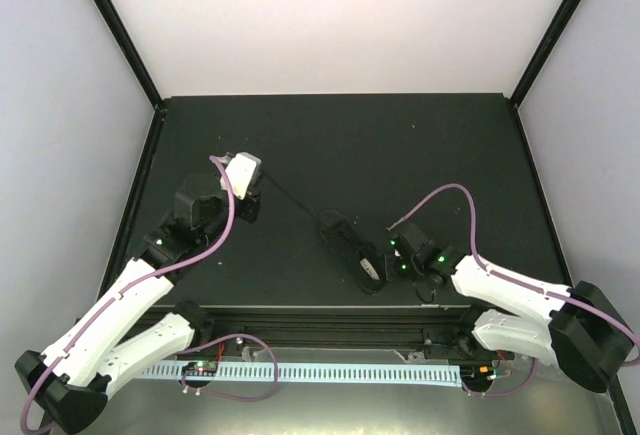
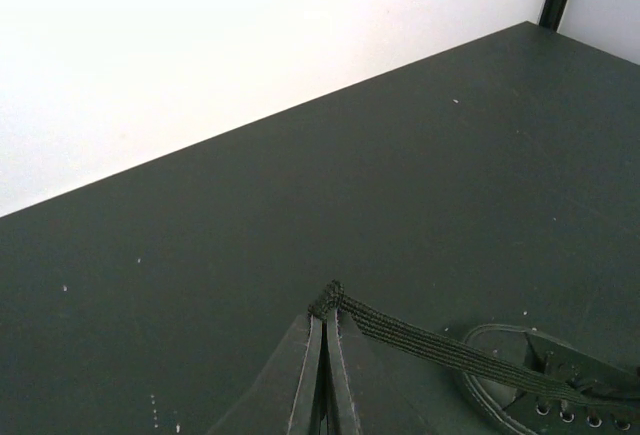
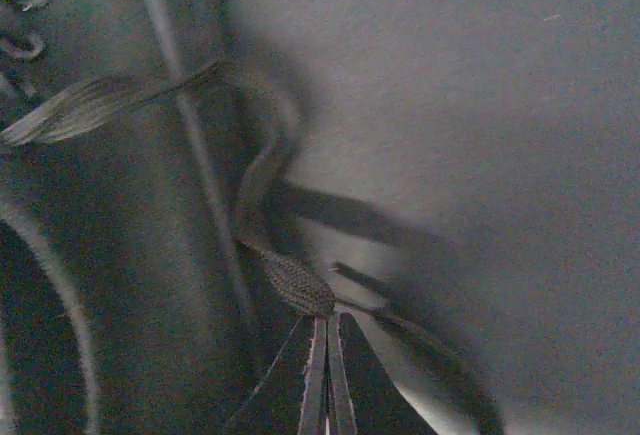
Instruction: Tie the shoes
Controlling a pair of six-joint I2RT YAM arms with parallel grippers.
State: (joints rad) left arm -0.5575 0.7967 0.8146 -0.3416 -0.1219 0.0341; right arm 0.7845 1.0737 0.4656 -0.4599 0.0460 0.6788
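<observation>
The small black shoe [image 1: 350, 247] lies on the dark table [image 1: 450, 155] between the arms, with a pale patch on its insole. My left gripper [image 1: 258, 188] is up-left of it, shut on the end of one thin black lace [image 2: 440, 347]. That lace runs taut from the fingertips [image 2: 327, 317] to the shoe's eyelets [image 2: 560, 400]. My right gripper [image 1: 388, 255] is at the shoe's right side, shut [image 3: 326, 327] on the other lace [image 3: 295, 283]. This lace curves slackly up along the shoe's side [image 3: 120, 255].
Black frame posts [image 1: 115, 25] and pale walls enclose the table. A black rail and white cable strip [image 1: 330, 370] run along the near edge by the arm bases. Bare tabletop lies behind and to the right of the shoe.
</observation>
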